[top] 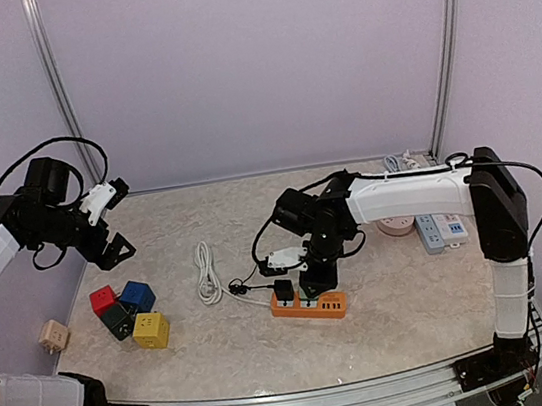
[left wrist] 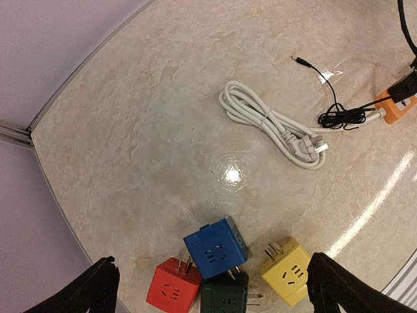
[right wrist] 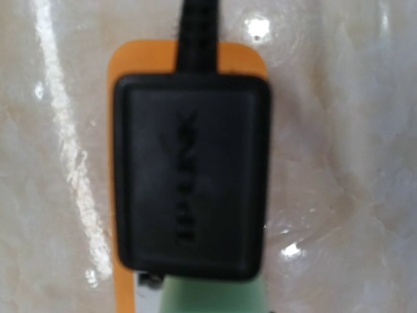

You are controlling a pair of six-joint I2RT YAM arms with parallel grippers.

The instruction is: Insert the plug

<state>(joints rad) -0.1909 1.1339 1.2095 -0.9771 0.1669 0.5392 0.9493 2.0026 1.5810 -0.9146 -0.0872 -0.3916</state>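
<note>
Black plug (top: 283,290): on orange strip (top: 326,308), centre frame, just left of your closed right jaws; left jaws apart.

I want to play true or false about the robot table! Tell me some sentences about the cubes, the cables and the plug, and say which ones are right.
1. The left gripper is open and holds nothing. True.
2. The yellow cube is stacked on the blue cube. False: both stand on the table.
3. The black plug is at one end of the orange power strip. True.
4. The white cable lies stretched out straight. False: it is coiled into a bundle.
5. The right gripper hangs far from the orange power strip. False: it is down right at it.
</note>
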